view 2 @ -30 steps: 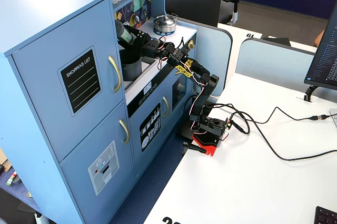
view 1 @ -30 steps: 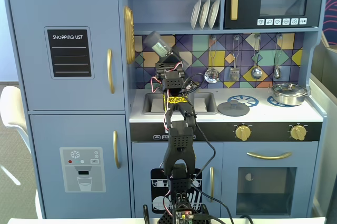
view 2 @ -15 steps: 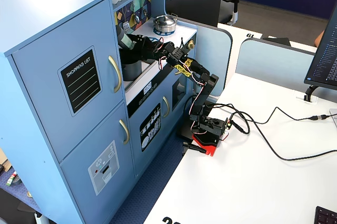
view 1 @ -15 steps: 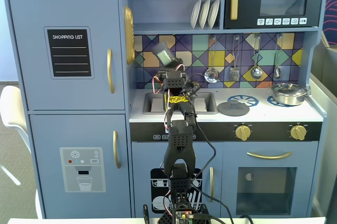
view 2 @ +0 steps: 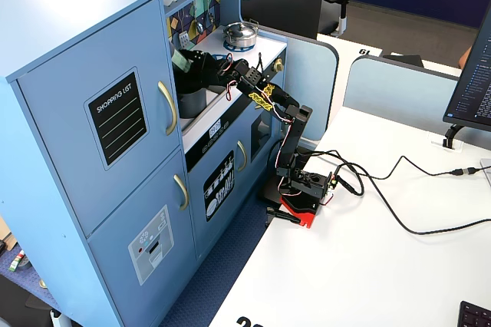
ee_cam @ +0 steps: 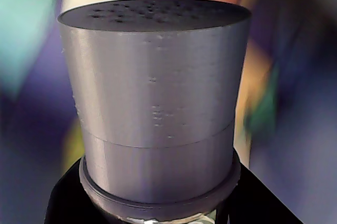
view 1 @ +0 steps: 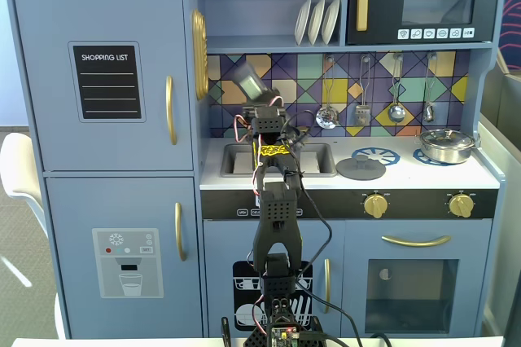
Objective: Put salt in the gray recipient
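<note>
My gripper [view 1: 257, 105] is shut on the salt [view 1: 247, 83], a dark-gray shaker with a pale green label, and holds it tilted up and to the left above the sink. In the wrist view the salt [ee_cam: 158, 103] fills the frame, its holed top facing away, with my black fingers [ee_cam: 71, 197] round its base. In a fixed view from the side, the gripper [view 2: 196, 64] holds the salt [view 2: 181, 59] just above the gray recipient [view 2: 192, 102], a dark-gray pot in the sink area. From the front, the arm hides the pot.
A flat gray lid [view 1: 361, 169] lies on the left burner and a shiny silver lidded pan [view 1: 446, 145] stands on the right burner. The sink [view 1: 236, 160] is set in the counter. Utensils [view 1: 396, 90] hang on the back wall, under a shelf of plates [view 1: 317, 19].
</note>
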